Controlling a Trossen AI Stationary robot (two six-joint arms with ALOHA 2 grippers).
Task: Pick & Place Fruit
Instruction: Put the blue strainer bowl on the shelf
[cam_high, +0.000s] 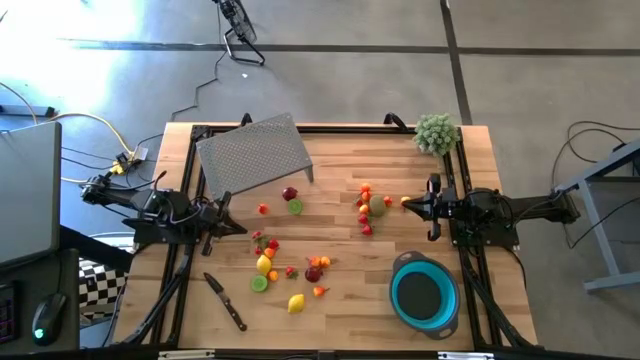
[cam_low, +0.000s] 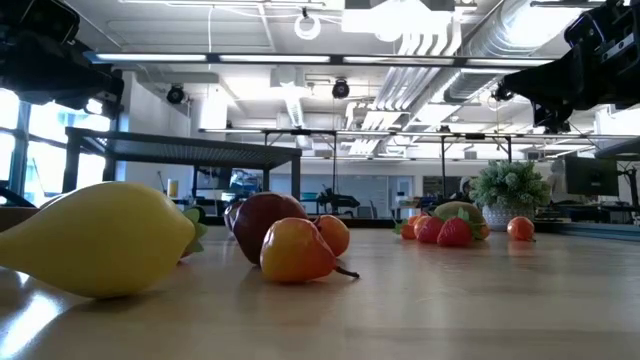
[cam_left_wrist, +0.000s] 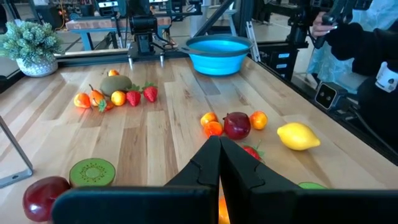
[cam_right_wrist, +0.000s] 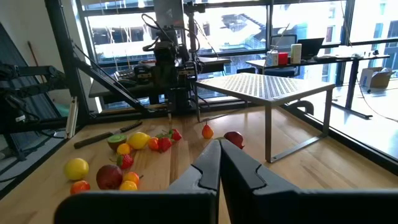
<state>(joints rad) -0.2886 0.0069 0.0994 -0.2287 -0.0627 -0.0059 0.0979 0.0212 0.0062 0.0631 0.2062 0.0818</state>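
Fruit lies loose on the table, none in the teal bowl | my left gripper and right gripper wait pressed together, holding nothing | fruit sits between them, away from the bowl | round fruit may roll if I bump it

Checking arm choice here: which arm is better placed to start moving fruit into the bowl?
Probably the right. Its tool sits beside the fruit cluster, with the bowl on its side. The left tool is farther from the bowl.
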